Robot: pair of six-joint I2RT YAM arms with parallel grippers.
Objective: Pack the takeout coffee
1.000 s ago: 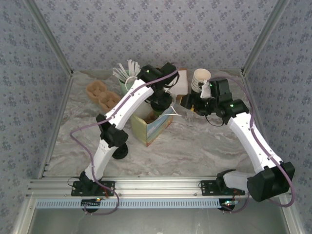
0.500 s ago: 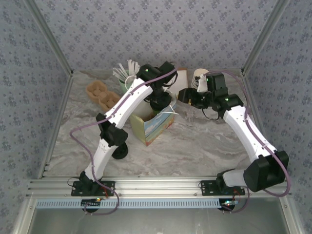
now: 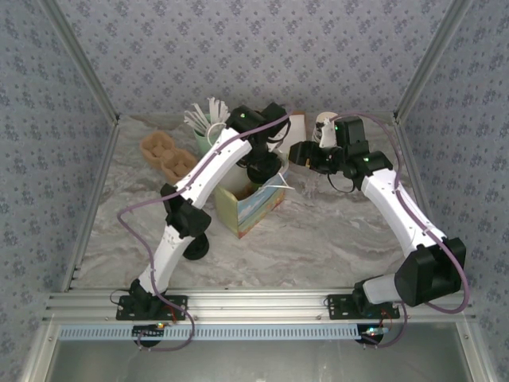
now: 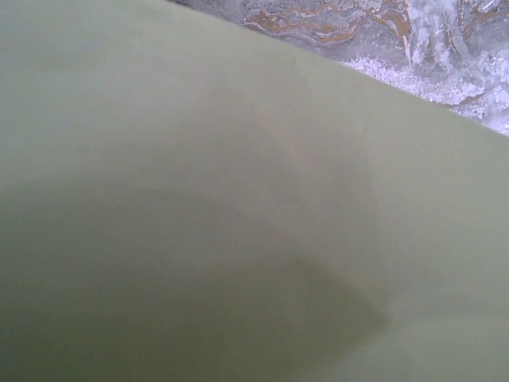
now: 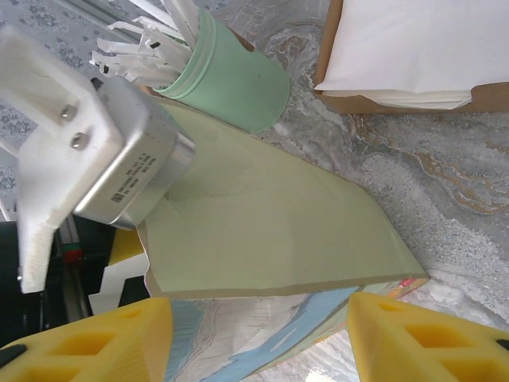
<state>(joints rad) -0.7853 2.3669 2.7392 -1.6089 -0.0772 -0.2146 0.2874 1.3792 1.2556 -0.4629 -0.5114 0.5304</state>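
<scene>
The paper bag [image 3: 248, 205], blue-printed outside and pale green inside, stands at mid-table. My left gripper [image 3: 263, 169] is lowered into the bag's mouth. The left wrist view is pressed against the bag's pale green wall [image 4: 199, 199], so its jaws are hidden. The takeout coffee is hidden from me. My right gripper [image 3: 300, 156] hovers just right of the bag. Its yellow fingers [image 5: 87, 342] are spread wide, with the bag's upper edge [image 5: 270, 231] ahead of them and nothing pinched. My right gripper [image 5: 258, 346] faces the left wrist's metal housing [image 5: 119, 155].
A mint cup with white sticks [image 3: 208, 127] [image 5: 231, 83] stands behind the bag. A brown cup carrier [image 3: 167, 156] lies at the back left. A box of white napkins [image 5: 413, 48] and a stack of cream cups [image 3: 324, 126] are at the back right.
My right gripper has drawn slightly left and toward the back, still close to the bag's right side. The left arm has stayed at the bag's mouth.
</scene>
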